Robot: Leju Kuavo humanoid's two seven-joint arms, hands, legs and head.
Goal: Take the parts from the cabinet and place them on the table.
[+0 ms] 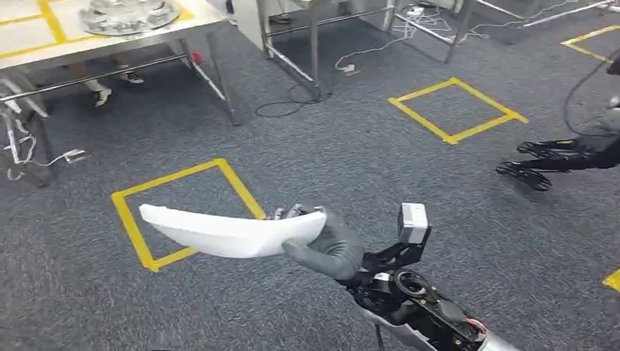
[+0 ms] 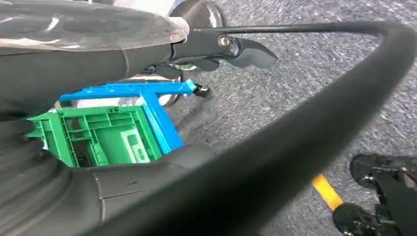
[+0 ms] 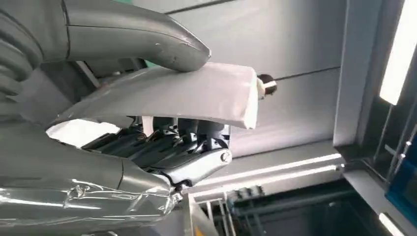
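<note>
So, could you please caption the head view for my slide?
Right hand holds a curved white part above grey carpet.

Robot test lab or workshop floor.
Grey carpet (image 1: 351, 168) marked with yellow tape squares (image 1: 457, 110), metal-framed work tables (image 1: 110, 44), loose cables (image 1: 292, 102) on the floor, stacked green and blue plastic crates (image 2: 108, 137).

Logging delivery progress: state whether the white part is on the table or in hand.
In hand: the right hand grips the white part over carpet, apart from the table.
</note>
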